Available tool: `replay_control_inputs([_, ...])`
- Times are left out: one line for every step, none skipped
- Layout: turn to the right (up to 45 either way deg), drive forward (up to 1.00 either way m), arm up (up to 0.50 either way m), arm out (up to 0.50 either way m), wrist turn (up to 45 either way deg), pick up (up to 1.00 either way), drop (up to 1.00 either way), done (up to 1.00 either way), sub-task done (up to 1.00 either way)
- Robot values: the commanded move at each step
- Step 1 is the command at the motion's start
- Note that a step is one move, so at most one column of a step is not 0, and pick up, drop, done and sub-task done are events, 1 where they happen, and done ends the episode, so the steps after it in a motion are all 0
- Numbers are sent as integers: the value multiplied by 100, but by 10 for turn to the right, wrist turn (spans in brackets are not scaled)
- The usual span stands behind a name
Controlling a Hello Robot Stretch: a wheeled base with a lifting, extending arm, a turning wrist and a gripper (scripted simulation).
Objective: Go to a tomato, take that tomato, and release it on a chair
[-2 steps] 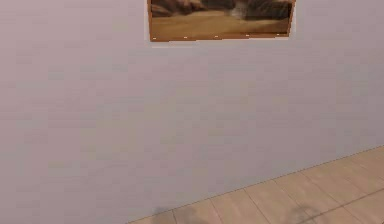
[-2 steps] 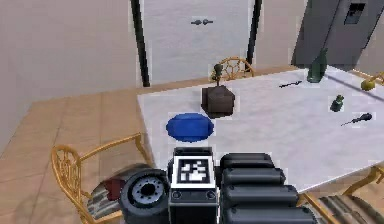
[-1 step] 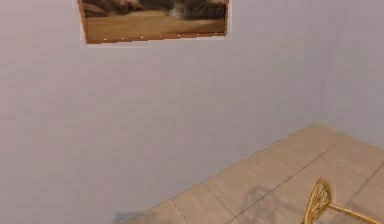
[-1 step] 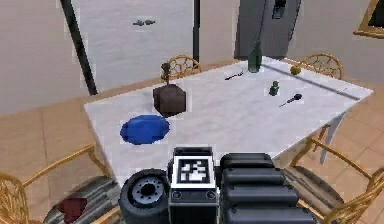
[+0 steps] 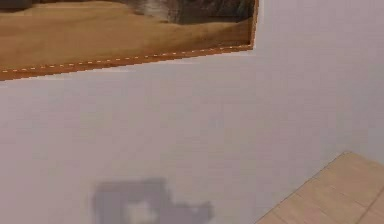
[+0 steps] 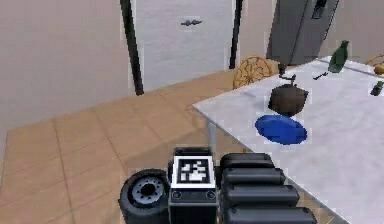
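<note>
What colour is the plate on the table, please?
The plate is blue; the arm side view shows it best.

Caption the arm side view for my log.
White table bearing a blue plate, brown object and green bottle, white door beyond.

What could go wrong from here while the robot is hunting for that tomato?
1. The wall with its framed picture seems close ahead, so driving on may bump it.
2. The white table lies near on the arm side. A turn of the base could clip its edge.
3. A reach over that table might knock the blue plate, the dark brown thing or the green bottle.
</note>
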Motion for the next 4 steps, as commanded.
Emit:
replay_control_inputs([450,0,0,0,0,0,0,0,0])
replay_control_inputs([60,0,0,0,0,0,0,0,0])
replay_control_inputs([0,40,0,0,0,0,0,0,0])
replay_control_inputs([-450,0,0,0,0,0,0,0,0])
